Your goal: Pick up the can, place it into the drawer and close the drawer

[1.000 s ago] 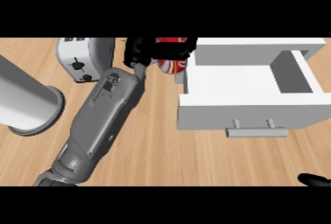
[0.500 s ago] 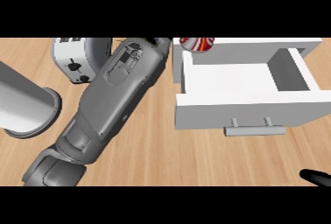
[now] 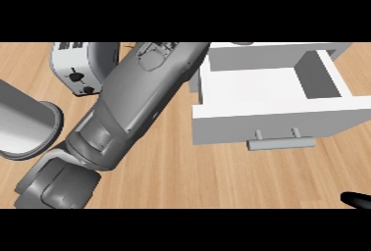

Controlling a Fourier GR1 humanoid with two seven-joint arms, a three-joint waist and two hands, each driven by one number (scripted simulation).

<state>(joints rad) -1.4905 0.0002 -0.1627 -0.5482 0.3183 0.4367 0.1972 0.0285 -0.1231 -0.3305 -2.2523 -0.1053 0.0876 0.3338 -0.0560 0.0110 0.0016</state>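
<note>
Pale wood is seen across the desk (image 3: 217,181), on which a white drawer (image 3: 268,122) stands pulled open, its handle (image 3: 281,143) turned toward the viewer and its inside bare. The left forearm (image 3: 130,108) is stretched from the lower left to the view's upper edge, just beside the drawer's left wall. The left robot hand is hidden beyond that edge, so its opening and any hold cannot be told. The can is shown only as a sliver at the view's upper edge, above the drawer's back. Only a black tip of the right robot hand (image 3: 357,200) is seen at the lower right. One risk is judged: were the can released against the rim or behind the back wall, it could be tipped outside the drawer. The toaster (image 3: 76,71) could also be brushed by the forearm.
</note>
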